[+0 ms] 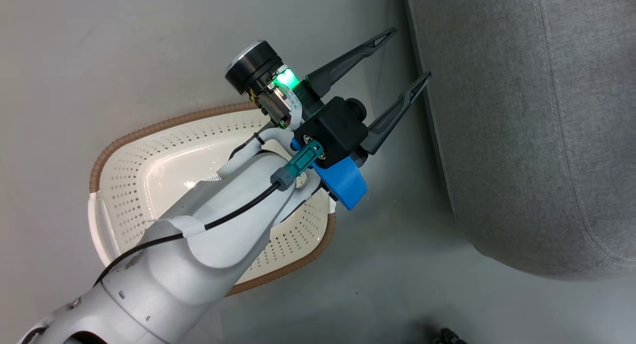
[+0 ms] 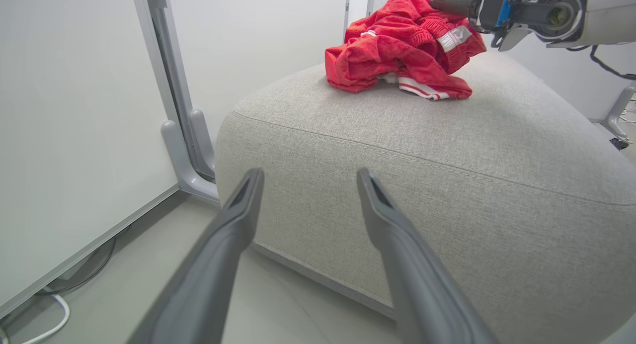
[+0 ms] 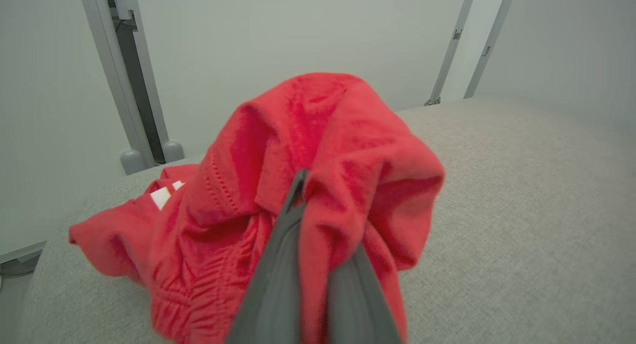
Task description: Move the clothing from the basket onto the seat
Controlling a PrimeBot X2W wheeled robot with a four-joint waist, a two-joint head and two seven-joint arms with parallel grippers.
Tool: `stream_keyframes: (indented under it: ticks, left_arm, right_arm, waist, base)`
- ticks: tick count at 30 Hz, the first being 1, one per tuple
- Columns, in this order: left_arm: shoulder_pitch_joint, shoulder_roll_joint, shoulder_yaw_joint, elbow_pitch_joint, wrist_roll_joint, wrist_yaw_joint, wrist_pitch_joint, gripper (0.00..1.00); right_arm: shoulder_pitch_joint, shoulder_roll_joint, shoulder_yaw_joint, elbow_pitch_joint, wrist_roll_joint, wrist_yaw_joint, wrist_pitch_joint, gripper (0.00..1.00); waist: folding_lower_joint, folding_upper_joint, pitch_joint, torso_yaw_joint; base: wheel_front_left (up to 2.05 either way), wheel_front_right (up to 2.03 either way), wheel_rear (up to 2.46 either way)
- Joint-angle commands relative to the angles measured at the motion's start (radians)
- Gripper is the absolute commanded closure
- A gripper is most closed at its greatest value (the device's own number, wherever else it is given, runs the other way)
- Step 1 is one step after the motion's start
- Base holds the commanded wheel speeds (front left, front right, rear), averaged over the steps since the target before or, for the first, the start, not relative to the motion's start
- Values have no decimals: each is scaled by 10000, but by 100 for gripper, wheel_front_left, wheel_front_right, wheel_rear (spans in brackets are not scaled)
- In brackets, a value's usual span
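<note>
Closest to the head camera was the left arm's pale forearm (image 1: 208, 224), reaching out over the basket (image 1: 149, 130), which stood on the grey floor (image 1: 74, 60) near the seat (image 1: 521, 110) but apart from it. At the arm's end the left gripper (image 1: 410, 53) had its two dark fingers spread wide with nothing between them, the tips just beside the seat's edge. In the left wrist view those same spread fingers of the left gripper (image 2: 309, 174) pointed at the rounded corner of the seat (image 2: 397, 160), with a white wall panel (image 2: 74, 110) and a grey post (image 2: 169, 85) off to one side. The clothing (image 2: 397, 50) lay in a bright red heap on the seat's top, a white trim band and thin white stripes showing among the folds. The right gripper (image 2: 437, 5) reached into the top of that heap. In the right wrist view the right gripper (image 3: 303, 185) was pressed together on a bunched red fold of the clothing (image 3: 323, 135), which draped over one finger and spread down onto the seat (image 3: 521, 185).
</note>
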Motion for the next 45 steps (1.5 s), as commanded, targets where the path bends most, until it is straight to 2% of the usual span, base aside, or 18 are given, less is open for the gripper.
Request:
stream_keyframes:
  ticks: [1, 10, 12, 18, 26, 33, 38, 45]
  left_arm:
    - [-4, 27, 2, 24, -36, 65, -65, 0]
    - [938, 12, 283, 285, -462, 321, -304, 0]
    - [1348, 70, 482, 308, -627, 419, -345, 0]
    - [2384, 277, 1250, -94, -832, 730, -352, 0]
    - [3975, 500, 2852, -777, -841, 1209, -354, 0]
    - [5166, 552, 4443, -1349, -486, 1383, -355, 0]
    - [5906, 477, 5457, -1613, -211, 1336, -356, 0]
    - [6976, 295, 6691, -1699, 120, 1143, -355, 0]
  right_arm:
    - [225, 52, -44, -34, -72, 2, -38, 0]
    - [2161, 654, -313, -924, -578, 2, -38, 0]
    - [3069, 893, -272, -1562, -855, 2, -39, 0]
    - [4503, 1349, 419, -3109, -1045, 2, -38, 0]
    - [5551, 1865, 1938, -4965, -895, 3, -38, 0]
    - [6032, 2135, 3054, -5795, -864, 2, -38, 0]
    - [6371, 2264, 3522, -5967, -826, 2, -38, 0]
    - [7202, 2628, 3770, -6103, -955, 2, -38, 0]
  waist:
    - [-1, 0, -170, 6]
    - [-1, 0, -1798, -87]
    - [-1, 0, -2420, -123]
    - [-1, 0, -3529, 70]
    - [-1, 0, -4681, 1078]
    - [-1, 0, -5347, 2060]
    - [-1, 0, -5696, 2517]
    - [-1, 0, -6227, 2813]
  base:
    - [0, 0, 0]
    - [0, 0, 0]
    - [0, 0, 0]
    - [0, 0, 0]
    - [0, 0, 0]
    - [0, 0, 0]
    - [0, 0, 0]
    - [0, 0, 0]
